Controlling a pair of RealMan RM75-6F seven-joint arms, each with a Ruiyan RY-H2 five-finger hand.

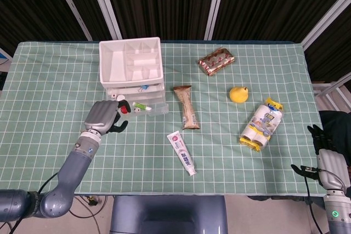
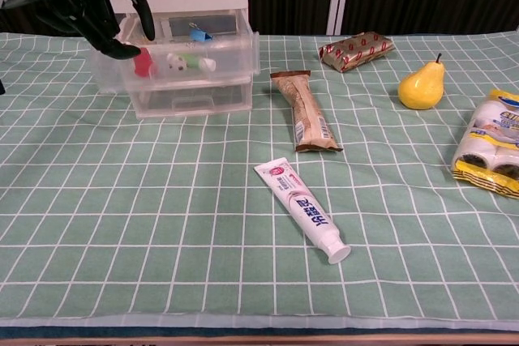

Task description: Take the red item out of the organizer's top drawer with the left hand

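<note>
The white organizer (image 1: 131, 67) stands at the back left, and one clear drawer (image 1: 156, 109) is pulled out toward me. In the drawer's left end lies the small red item (image 2: 144, 63), beside a white piece (image 2: 172, 61) and a green tube (image 2: 195, 61). My left hand (image 2: 77, 6) hovers over the drawer's left end with its fingers spread. One fingertip is close to the red item, and I see no grip on it. In the head view the left hand (image 1: 104, 116) sits just left of the red item (image 1: 125, 109). My right hand (image 1: 322, 145) hangs off the table's right edge, holding nothing.
A brown snack bar (image 1: 186, 107) lies right of the drawer and a toothpaste tube (image 1: 181, 153) in front of it. Further right are a shiny wrapped packet (image 1: 216, 61), a yellow pear (image 1: 238, 93) and a yellow-white pack (image 1: 262, 124). A blue clip (image 2: 199, 36) sits in the organizer.
</note>
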